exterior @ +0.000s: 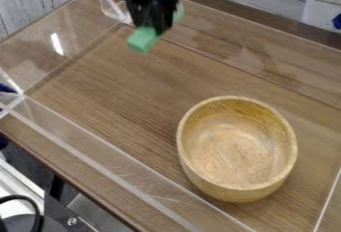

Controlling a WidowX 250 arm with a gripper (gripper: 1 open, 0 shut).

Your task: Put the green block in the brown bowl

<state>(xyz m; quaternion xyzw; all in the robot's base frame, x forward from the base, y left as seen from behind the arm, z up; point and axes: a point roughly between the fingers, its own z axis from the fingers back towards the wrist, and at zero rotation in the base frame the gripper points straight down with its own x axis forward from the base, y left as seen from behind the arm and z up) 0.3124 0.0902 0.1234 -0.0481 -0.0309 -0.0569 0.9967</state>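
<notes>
The green block (142, 40) hangs in the air at the upper left, lifted off the wooden table, with my gripper (151, 27) shut around its middle. The black fingers point straight down and cover the block's middle. The brown bowl (237, 147) stands on the table at the lower right, round, light tan, with nothing inside it. The bowl lies well to the right of and nearer the camera than the gripper.
A clear plastic wall (80, 141) runs along the table's near-left edge, and another clear panel (47, 27) borders the far left. The wooden table top (134, 97) stretches between the gripper and the bowl.
</notes>
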